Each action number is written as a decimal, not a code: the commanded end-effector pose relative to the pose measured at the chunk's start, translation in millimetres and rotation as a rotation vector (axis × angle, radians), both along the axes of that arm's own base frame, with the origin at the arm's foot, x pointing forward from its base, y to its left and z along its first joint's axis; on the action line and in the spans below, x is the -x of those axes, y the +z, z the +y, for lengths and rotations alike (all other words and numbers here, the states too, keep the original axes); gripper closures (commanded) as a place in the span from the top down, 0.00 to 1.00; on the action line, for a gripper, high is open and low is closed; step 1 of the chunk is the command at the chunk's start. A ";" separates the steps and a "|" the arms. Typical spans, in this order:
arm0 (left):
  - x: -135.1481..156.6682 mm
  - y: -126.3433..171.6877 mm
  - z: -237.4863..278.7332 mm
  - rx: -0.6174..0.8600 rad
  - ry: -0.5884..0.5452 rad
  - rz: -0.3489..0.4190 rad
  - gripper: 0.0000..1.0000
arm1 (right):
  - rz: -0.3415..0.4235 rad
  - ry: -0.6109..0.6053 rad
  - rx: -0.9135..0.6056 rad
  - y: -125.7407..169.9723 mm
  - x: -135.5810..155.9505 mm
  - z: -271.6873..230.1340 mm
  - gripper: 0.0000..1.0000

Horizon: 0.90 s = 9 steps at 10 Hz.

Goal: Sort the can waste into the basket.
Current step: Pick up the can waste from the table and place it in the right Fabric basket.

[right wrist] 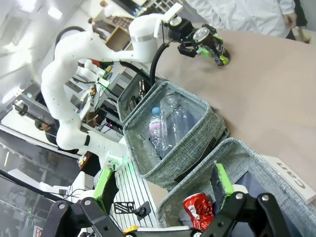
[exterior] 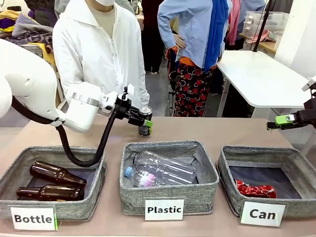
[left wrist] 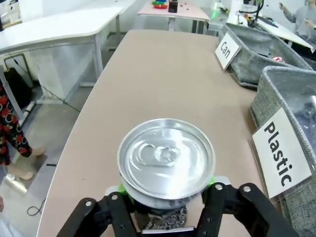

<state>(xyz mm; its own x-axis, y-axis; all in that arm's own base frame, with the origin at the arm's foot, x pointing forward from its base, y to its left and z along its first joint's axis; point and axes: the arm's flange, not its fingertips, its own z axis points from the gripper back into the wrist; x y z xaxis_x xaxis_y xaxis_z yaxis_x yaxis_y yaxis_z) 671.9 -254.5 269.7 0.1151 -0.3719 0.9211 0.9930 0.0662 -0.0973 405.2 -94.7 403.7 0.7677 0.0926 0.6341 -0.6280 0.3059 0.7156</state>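
A black can [exterior: 145, 121] with a silver top [left wrist: 166, 157] stands upright on the far part of the table. My left gripper [exterior: 142, 120] reaches it from the left, and its green pads [left wrist: 121, 189] press on both sides of the can. In the right wrist view the same can [right wrist: 210, 42] sits between the left arm's fingers. A crushed red can [exterior: 256, 189] lies in the grey "Can" basket [exterior: 226, 163] at the front right. My right gripper [exterior: 277, 122] hovers open above that basket [right wrist: 237, 148], over the red can [right wrist: 198, 211], with nothing between its fingers.
The "Plastic" basket [exterior: 129, 183] in the middle holds clear bottles. The "Bottle" basket [exterior: 10, 177] at the left holds two brown bottles. A person in a white coat [exterior: 98, 49] stands at the far edge behind the can. A white table [exterior: 261, 79] stands at the back right.
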 end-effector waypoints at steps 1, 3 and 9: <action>-3.5 1.4 5.0 0.069 -0.005 -0.014 0.00 | -0.015 0.000 -0.011 2.2 -1.2 -0.1 1.00; -0.2 7.4 10.8 0.093 -0.011 -0.018 0.04 | -0.015 0.000 -0.011 2.2 -1.2 -0.1 1.00; 47.1 73.0 52.3 0.175 -0.044 -0.054 0.00 | -0.015 0.000 -0.011 2.2 -1.2 -0.1 1.00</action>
